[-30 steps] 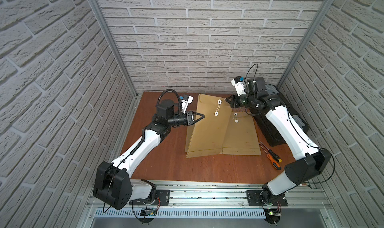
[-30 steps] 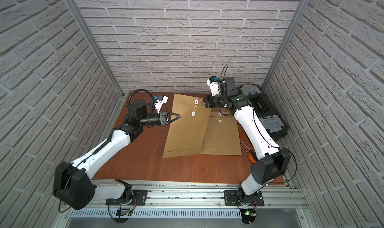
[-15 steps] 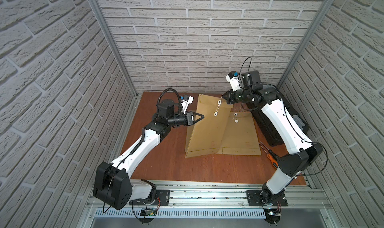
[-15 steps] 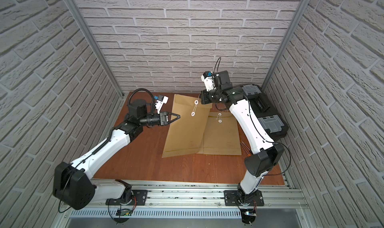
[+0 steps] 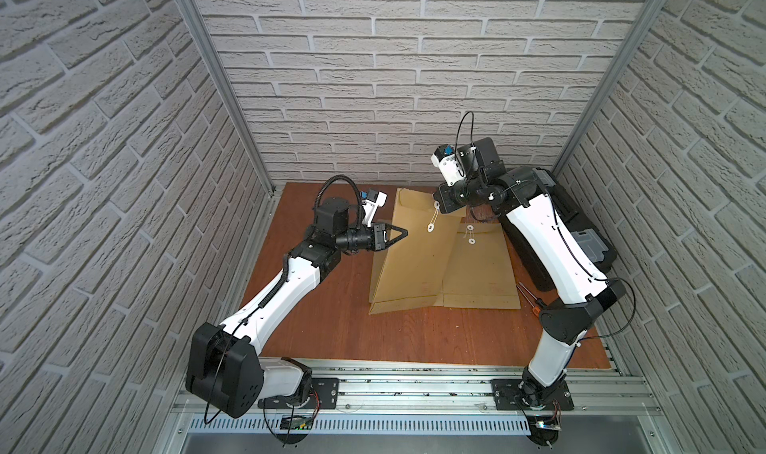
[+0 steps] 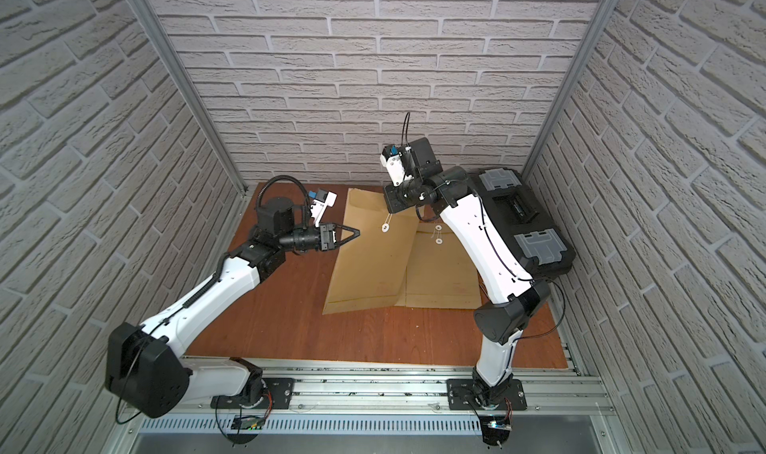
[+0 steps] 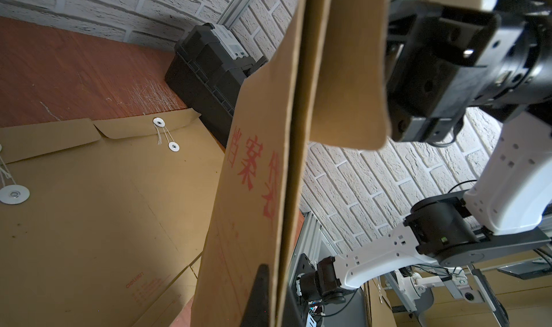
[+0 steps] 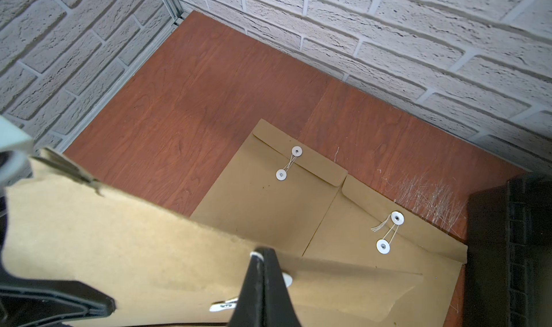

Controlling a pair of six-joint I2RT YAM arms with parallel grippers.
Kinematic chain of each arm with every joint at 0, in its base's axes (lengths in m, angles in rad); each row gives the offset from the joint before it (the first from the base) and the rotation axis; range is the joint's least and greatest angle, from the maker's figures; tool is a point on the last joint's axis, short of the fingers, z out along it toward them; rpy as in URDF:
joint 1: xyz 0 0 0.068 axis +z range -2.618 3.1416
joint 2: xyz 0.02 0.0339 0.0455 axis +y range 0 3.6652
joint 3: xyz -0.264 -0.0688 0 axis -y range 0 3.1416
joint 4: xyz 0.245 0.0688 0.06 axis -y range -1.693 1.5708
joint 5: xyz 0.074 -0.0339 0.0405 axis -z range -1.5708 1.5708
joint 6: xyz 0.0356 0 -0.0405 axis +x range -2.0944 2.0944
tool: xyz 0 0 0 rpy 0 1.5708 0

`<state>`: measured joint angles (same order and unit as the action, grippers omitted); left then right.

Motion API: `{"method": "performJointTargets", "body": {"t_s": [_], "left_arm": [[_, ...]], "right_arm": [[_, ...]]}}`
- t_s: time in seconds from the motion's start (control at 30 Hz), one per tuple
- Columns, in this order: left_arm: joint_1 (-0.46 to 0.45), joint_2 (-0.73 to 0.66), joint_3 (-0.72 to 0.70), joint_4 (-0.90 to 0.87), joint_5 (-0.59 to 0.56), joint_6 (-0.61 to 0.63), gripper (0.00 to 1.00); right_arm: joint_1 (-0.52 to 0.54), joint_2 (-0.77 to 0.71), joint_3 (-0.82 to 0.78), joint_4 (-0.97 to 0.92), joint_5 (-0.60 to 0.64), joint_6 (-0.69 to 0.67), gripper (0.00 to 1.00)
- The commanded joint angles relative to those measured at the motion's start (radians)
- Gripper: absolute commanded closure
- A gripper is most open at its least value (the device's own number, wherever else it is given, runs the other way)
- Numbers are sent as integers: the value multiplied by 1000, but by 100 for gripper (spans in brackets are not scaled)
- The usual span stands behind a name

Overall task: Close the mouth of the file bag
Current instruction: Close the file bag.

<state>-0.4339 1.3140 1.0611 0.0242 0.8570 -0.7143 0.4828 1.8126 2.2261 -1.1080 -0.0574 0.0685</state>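
Note:
A brown paper file bag point(image 5: 410, 265) point(image 6: 373, 261) stands tilted up off the table, its lower end resting on the wood. My left gripper point(image 5: 403, 233) point(image 6: 357, 235) is shut on the bag's left side edge; in the left wrist view the edge runs between the fingers point(image 7: 263, 295). My right gripper point(image 5: 437, 204) point(image 6: 389, 212) is shut on the bag's string point(image 7: 349, 71) at the mouth, beside a white button point(image 8: 286, 279). The string runs from there down to the white button point(image 5: 430, 227) on the bag's face.
Two more file bags point(image 8: 263, 197) point(image 8: 373, 251), tied shut, lie flat on the wooden table point(image 5: 331, 307) under and right of the raised one. A black toolbox point(image 5: 555, 224) stands at the right wall. A screwdriver point(image 5: 534, 307) lies by its front.
My right gripper has moved left with the string, from over the flat bag to over the raised bag's top. The left arm and the bag's body have stayed put.

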Motion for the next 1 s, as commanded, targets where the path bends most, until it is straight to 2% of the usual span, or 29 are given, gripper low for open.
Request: {"method": "performJointTargets", "body": {"t_s": [0.0,0.3,0.67,0.97], "left_arm": [[-11,-9,30,14,20,15,100],[-11,-7,39,15,19,15,100],[-3,1,45,32,9,1,100],[18,-26,27,32,-15,-6,100]], "right_arm": [[17,-10,26,22,-45,3,97],[19,-30,-48,50,-124,24,97],[22,-118,-271,157,-223,59,97],[2,-170,-396,178,-222,51,97]]}}
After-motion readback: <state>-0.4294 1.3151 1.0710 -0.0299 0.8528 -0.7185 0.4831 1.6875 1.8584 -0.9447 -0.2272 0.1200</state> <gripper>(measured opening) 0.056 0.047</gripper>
